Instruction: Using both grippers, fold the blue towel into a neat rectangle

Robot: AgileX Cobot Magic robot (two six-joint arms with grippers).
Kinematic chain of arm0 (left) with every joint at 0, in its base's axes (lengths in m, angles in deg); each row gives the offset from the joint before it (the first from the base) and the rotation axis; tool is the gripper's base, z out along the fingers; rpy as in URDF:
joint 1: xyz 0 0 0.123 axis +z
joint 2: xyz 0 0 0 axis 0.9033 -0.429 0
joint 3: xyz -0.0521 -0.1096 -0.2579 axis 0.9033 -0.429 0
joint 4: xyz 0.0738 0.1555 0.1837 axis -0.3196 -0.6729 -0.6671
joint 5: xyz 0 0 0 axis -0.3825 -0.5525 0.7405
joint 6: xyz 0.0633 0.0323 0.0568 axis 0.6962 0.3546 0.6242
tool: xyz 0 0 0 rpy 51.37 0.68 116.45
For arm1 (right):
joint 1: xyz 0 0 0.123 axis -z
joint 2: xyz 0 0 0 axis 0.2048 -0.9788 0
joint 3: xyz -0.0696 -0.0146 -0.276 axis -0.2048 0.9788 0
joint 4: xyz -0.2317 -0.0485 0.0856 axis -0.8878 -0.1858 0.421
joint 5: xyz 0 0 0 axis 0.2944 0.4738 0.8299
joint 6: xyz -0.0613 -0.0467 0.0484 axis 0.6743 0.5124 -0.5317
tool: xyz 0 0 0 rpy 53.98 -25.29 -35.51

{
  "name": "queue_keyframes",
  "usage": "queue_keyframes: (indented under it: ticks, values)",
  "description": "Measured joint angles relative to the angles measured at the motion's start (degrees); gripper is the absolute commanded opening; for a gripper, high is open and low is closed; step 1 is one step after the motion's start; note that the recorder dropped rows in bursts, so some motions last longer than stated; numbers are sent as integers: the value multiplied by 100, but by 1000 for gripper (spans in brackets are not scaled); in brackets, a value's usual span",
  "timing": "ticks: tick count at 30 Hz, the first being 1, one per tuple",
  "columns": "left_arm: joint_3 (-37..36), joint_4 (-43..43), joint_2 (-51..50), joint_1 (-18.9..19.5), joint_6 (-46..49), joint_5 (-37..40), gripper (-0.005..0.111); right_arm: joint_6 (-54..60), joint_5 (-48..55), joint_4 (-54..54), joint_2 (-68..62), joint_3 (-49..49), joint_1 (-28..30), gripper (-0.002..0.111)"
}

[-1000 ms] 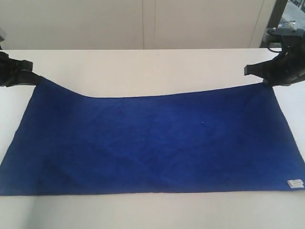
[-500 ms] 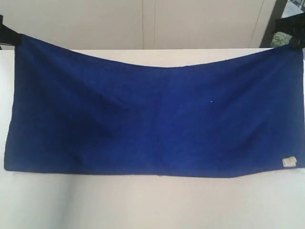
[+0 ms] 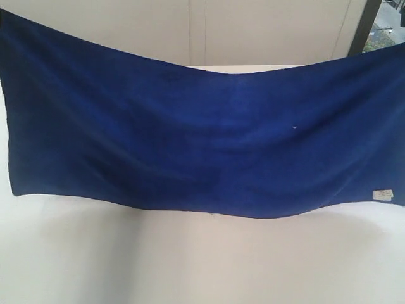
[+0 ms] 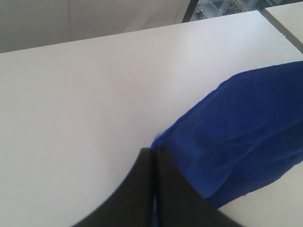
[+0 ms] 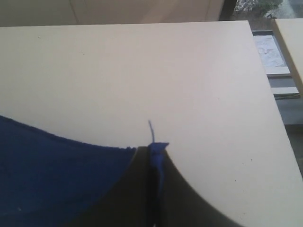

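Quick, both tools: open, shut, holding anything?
Left tool: shut on a corner of the blue towel.
Right tool: shut on another corner of it.

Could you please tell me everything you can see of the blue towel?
The deep blue, soft-looking rectangular towel hangs spread wide over the white table, its top edge sagging in the middle. The left pincer and right pincer, both shut, pinch its upper corners. A small white label sits at its lower right corner. Faint creases cross it.

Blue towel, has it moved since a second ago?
Yes. The blue towel has risen: its top edge, formerly below the table's far edge, now hangs across the wall behind.
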Motion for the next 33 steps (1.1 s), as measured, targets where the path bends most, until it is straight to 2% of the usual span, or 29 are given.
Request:
queue_keyframes:
  ticks: [9,21,23,26,29,31,33]
  values:
    - [-215,-55,422,0,-9,34,0,0,0,0,540,138,0,0]
    - [-215,-359,527,0,-120,-61,0,112,-59,-40,638,138,0,0]
    - [-215,-601,777,0,-235,95,0,112,134,-40,844,146,0,0]
    - [-215,-1430,1608,0,-939,349,0,273,781,-40,1690,146,0,0]
    - [-215,-1940,2414,0,-1358,1053,0,310,1637,-45,2504,146,0,0]
    - [-215,-2143,2752,0,-1517,1418,0,310,1910,-108,2930,146,0,0]
    - [-215,-2388,2785,0,-1772,1467,0,310,2003,-334,3059,146,0,0]
